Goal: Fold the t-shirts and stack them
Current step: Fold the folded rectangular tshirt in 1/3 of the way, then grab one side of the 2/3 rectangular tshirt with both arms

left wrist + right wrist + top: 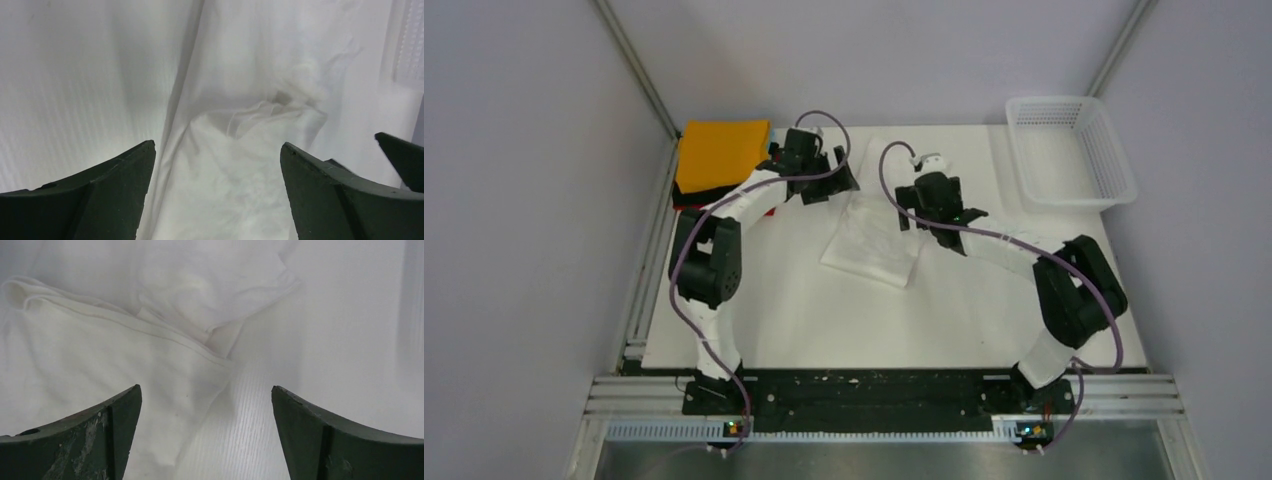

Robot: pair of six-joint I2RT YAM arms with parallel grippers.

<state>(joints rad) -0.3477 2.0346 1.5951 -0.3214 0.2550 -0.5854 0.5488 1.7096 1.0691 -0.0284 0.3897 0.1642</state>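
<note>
L gripper [217,150] & R gripper [206,390] spread over white tee [871,235], far-centre of worktop [824,320]. Pinch one layer & your fold could skew.

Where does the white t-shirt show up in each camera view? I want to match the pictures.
Top external: the white t-shirt lies crumpled near the picture's centre.
Left wrist: the white t-shirt fills the centre and bottom.
Right wrist: the white t-shirt covers the left and top.
Shared landmark: the white basket, upper right in the top view, shows at the left wrist view's right edge.
</note>
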